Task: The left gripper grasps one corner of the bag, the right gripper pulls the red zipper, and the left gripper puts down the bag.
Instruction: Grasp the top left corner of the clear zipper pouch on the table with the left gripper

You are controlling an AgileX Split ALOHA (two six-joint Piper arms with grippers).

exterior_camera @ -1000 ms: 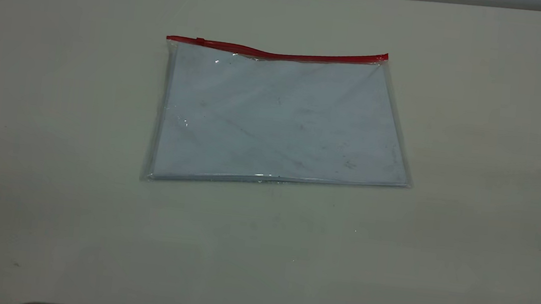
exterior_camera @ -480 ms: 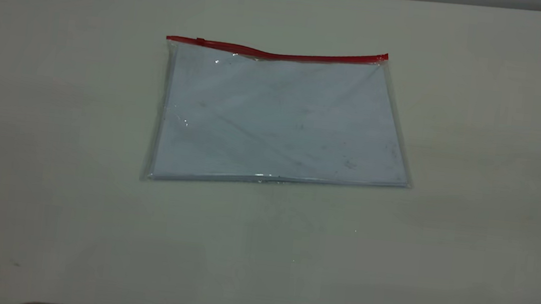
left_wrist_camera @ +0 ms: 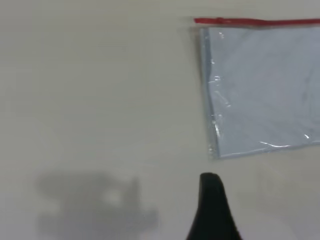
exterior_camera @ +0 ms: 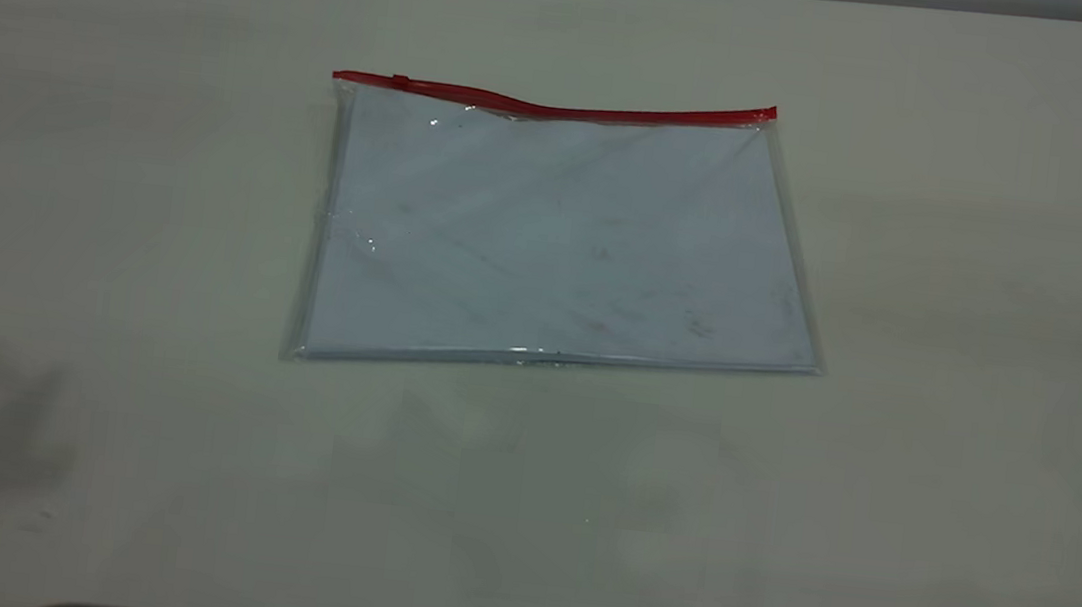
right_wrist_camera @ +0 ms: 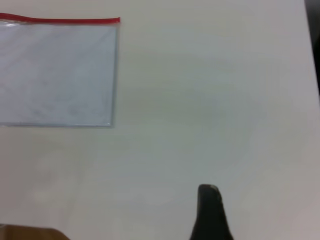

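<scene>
The bag (exterior_camera: 558, 235) lies flat mid-surface (exterior_camera: 934, 486), its red zipper (exterior_camera: 552, 104) along the far edge with the slider near the left end, while the left pincer (left_wrist_camera: 212, 210) and right pincer (right_wrist_camera: 210, 212) hover well apart from it, both empty, whether open or closed impossible to tell.

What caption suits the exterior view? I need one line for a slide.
Clear bag with paper inside lies flat on the table, red zipper along its far edge, no gripper in sight.
</scene>
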